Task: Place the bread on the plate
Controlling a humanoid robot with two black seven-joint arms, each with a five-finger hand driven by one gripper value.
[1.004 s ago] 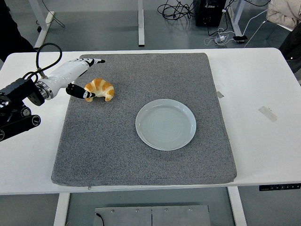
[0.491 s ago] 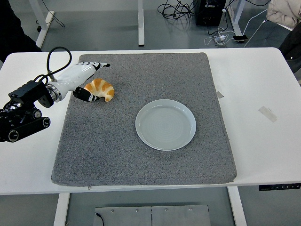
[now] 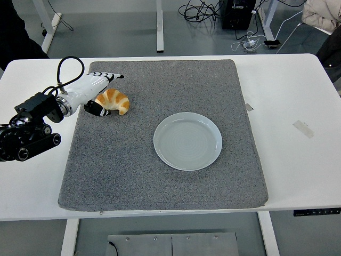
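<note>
Since a second ago the left hand (image 3: 97, 92) has slid further in over the grey mat (image 3: 122, 176) and drawn up against the bread (image 3: 113, 101), a croissant that has not budged. It lies just beyond the palm, on the side away from the wrist, with the fingers (image 3: 108, 77) stretched above its far side and the thumb (image 3: 96, 110) tucked by its near end; the hand is released rather than clenched, cupping the bread without lifting it. The plate (image 3: 187, 141) sits empty well off past the fingertips, toward the middle of the surface (image 3: 293, 96) (a fair carry). To do this step well, I'd say the fingers and thumb should close gently from both sides around the thick middle, so the crust isn't crushed, before any lift.
</note>
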